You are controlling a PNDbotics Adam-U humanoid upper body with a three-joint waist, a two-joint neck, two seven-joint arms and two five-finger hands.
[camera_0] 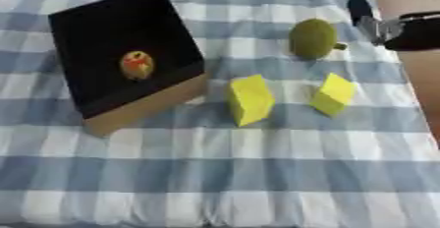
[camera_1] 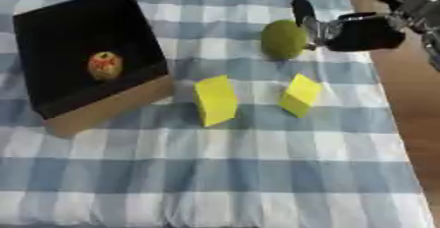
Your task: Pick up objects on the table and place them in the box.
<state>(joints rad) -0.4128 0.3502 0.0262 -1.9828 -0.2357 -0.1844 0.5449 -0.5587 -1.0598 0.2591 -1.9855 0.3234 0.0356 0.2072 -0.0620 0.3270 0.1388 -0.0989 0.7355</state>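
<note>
Clearly the right hand [camera_1: 357, 30] is the nearer one: it comes in from the upper right with a finger [camera_1: 302, 12] pointing up well above the level of the green fruit [camera_1: 284, 39], which lies to its left on the checked table [camera_1: 215, 173], so finger and fruit do not touch. It grasps nothing, and whether its other fingers are curled or straight I cannot tell; the left hand is out of sight. Nearer the camera stand two yellow blocks [camera_1: 215, 99], and the box [camera_1: 86, 50] at far left holds one small red-and-yellow thing [camera_1: 104, 66].
</note>
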